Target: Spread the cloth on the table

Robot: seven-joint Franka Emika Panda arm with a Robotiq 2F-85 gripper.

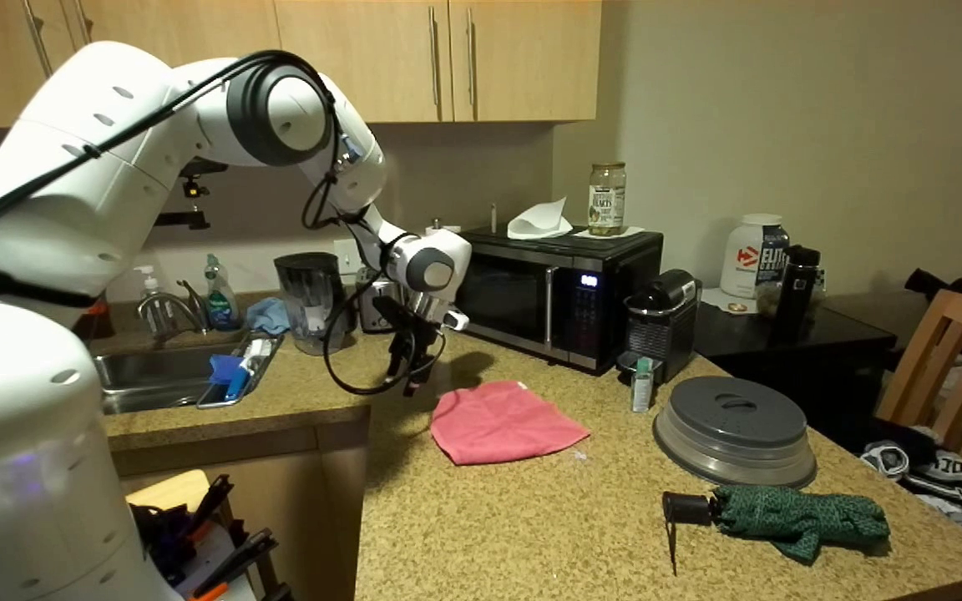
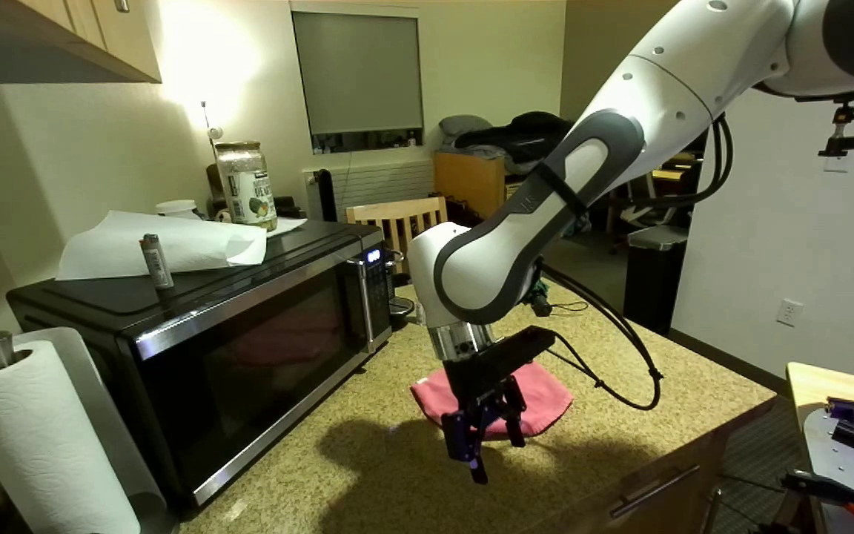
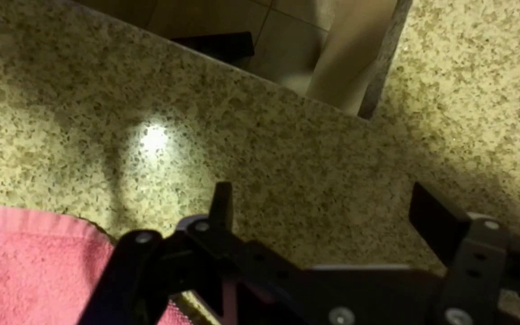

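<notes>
Cloth (image 1: 506, 424) lies on the speckled counter (image 1: 523, 534); single layer or folded, cannot tell. The pincer (image 2: 497, 457) is released, fingers (image 3: 440, 225) parted wide, above the counter beside the cloth; in an exterior view it hides part of it. Wrist view: cloth runs out of frame at lower left, finger linkage overlapping its corner. A green bundle (image 1: 802, 513), mostly behind the arm (image 2: 590, 163) in an exterior view. Counter's inner corner shows beyond the fingertips. Room: broad counter from cloth to green bundle; microwave (image 1: 514, 292) bounds one side.
</notes>
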